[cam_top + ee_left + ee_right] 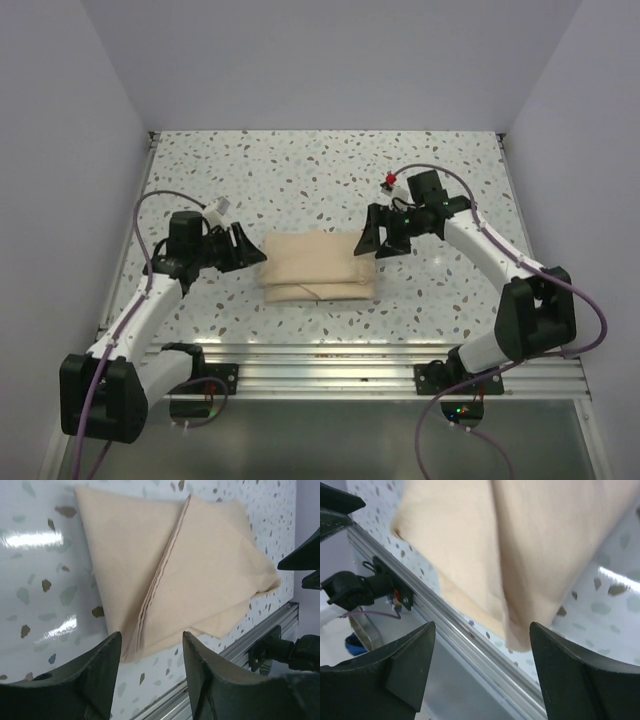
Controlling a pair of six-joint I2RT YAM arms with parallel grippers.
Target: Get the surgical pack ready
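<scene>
Top external view: the folded cloth bundle (315, 268) lies mid-table (300, 180), between the two arms. The left gripper (252, 251) and right gripper (366, 240) flank its ends, jaws apart and holding nothing, probably placed there to work the end folds.

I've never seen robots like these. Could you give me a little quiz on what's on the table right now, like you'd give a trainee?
1. True or false: the beige cloth bundle lies on the speckled table between the two grippers.
2. The left gripper is: A) shut on the cloth; B) open, at the bundle's left end; C) lifted high above the bundle.
3. Does the right gripper hold anything?
Key: 1 true. 2 B. 3 No; its jaws stand open and empty at the bundle's right end.
</scene>
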